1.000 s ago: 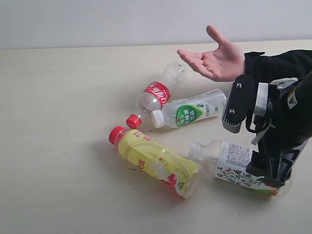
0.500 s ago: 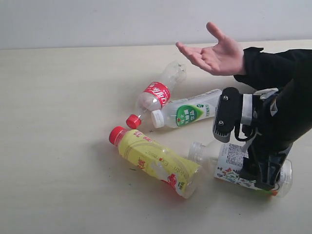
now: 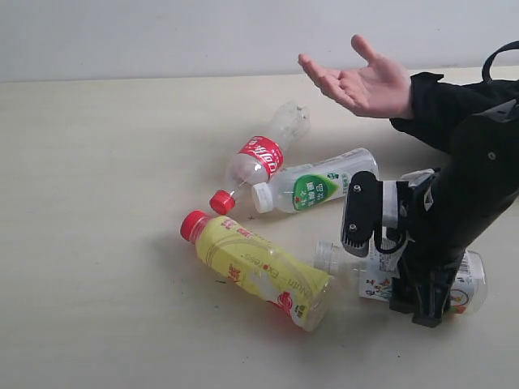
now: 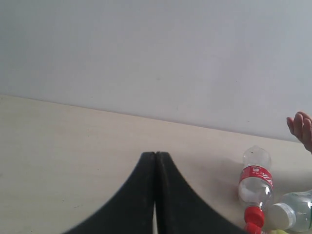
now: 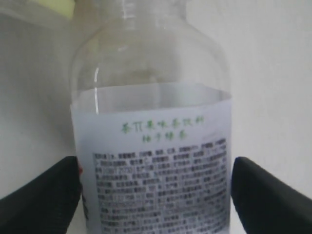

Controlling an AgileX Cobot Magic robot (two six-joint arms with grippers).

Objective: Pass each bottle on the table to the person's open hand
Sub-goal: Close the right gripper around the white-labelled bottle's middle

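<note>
Four bottles lie on the table [image 3: 105, 203]. The red-label bottle [image 3: 261, 156] and the green-white one [image 3: 316, 188] are in the middle, with the yellow-wrapped one [image 3: 259, 266] nearer the front. My right gripper [image 3: 418, 300] is down over the floral-label bottle [image 3: 375, 271], open. In the right wrist view its fingers [image 5: 48, 190] stand on either side of that bottle's label [image 5: 151, 122], close to it. The person's open hand [image 3: 361, 81] is held palm up at the back right. My left gripper [image 4: 155, 155] is shut and empty, away from the bottles.
A pale wall runs behind the table's far edge. The person's black sleeve [image 3: 438, 101] reaches in from the right, just above my right arm. The yellow bottle's base lies close to the floral bottle's neck [image 3: 328, 255].
My right gripper has moved left and down, so its fingers now straddle the floral-label bottle. The person's hand has risen slightly. The other bottles have not moved.
</note>
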